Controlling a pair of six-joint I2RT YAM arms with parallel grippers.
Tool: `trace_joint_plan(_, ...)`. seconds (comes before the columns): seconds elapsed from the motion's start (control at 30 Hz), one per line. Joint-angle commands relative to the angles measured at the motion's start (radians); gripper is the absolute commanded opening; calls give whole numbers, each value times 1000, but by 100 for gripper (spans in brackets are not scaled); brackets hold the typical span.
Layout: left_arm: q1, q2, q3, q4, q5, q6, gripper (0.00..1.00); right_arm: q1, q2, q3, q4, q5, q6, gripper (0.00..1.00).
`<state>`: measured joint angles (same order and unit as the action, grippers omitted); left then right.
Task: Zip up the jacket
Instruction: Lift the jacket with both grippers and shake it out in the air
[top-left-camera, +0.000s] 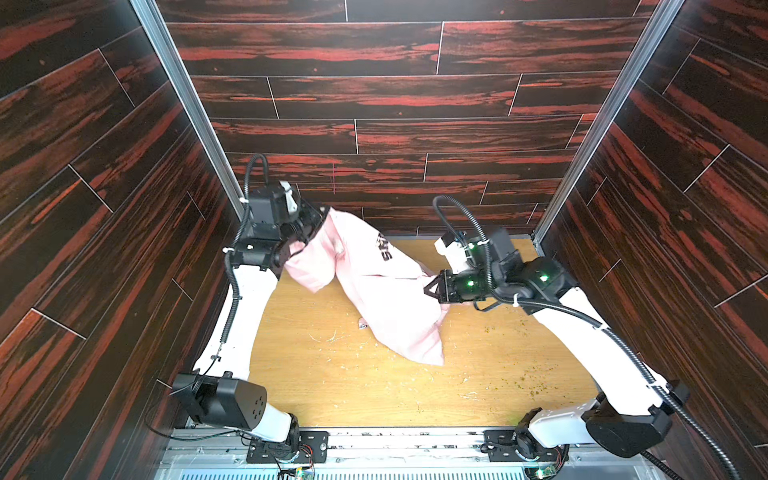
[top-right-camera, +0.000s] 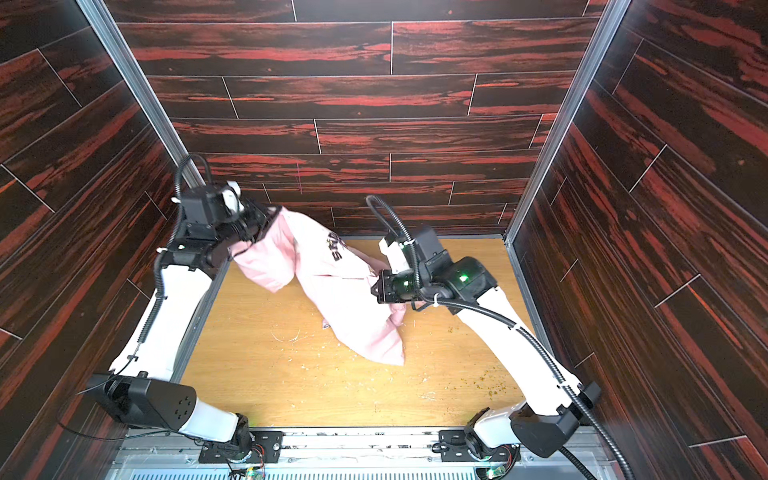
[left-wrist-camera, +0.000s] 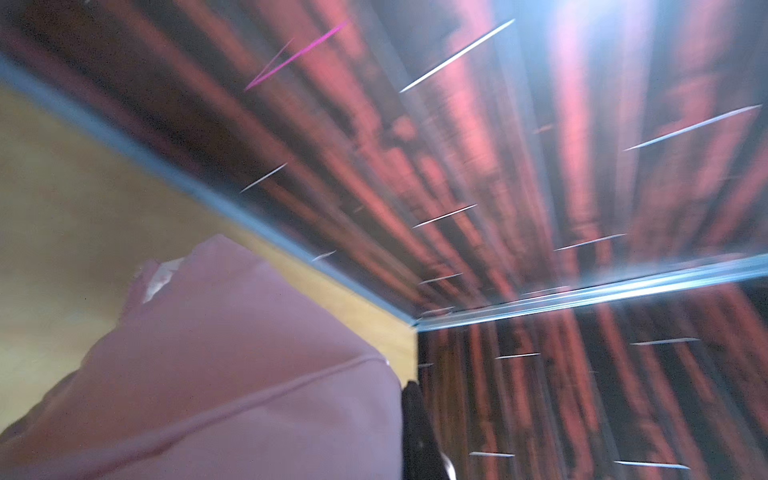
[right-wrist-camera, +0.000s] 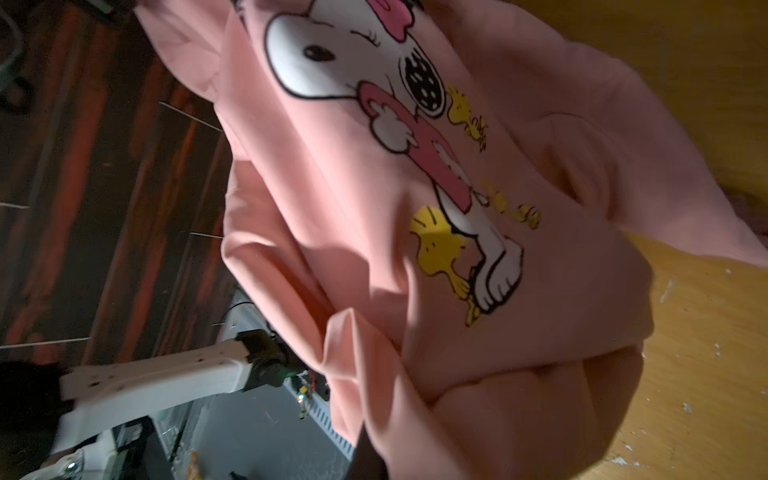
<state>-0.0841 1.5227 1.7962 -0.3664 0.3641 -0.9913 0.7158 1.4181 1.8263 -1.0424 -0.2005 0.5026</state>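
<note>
The table (top-left-camera: 374, 386) is a pale wood board boxed in by dark red plank walls (top-left-camera: 395, 95). The jacket (top-left-camera: 374, 291) hangs across its far half, stretched as a slanted band. Its high end is up at the far left and its low end trails down onto the table near the middle. In both top views its long axis runs from far left to near right.

The left gripper (top-left-camera: 313, 226) has its jaws pressed together on the raised far-left end. In the left wrist view a dark finger (left-wrist-camera: 415, 424) lies against the cloth's edge. The right gripper (top-right-camera: 376, 286) reaches in from the right, jaws pinching the jacket's right edge about midway along the band.

The cartoon print (right-wrist-camera: 399, 124) faces the right wrist camera, so the back is turned that way. Black lettering (top-left-camera: 384, 249) shows on the upper side in a top view.

No zipper is visible in any view. The front opening probably has to be turned up and laid flat first. The right gripper is nearer the low end on the table.
</note>
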Motion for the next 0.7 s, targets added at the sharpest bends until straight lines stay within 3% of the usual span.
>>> trace_joint_plan(0.0,7,10,154,48,-11,-18,0,-3,27,143,-105,-132,-67,0)
trace_joint_plan(0.23,9,35,373,-9,-32,-21,0,-2,38,375,-152,-310,-54,0)
trace_joint_plan(0.37,8,67,497,36,16,-65,0,-2,30,473,-168,-368,-49,0)
trace_joint_plan(0.57,8,128,690,56,37,-165,0,-3,-21,508,-94,-436,-3,0)
trace_joint_plan(0.67,5,131,703,19,18,-171,0,-3,-40,483,-67,-429,29,0)
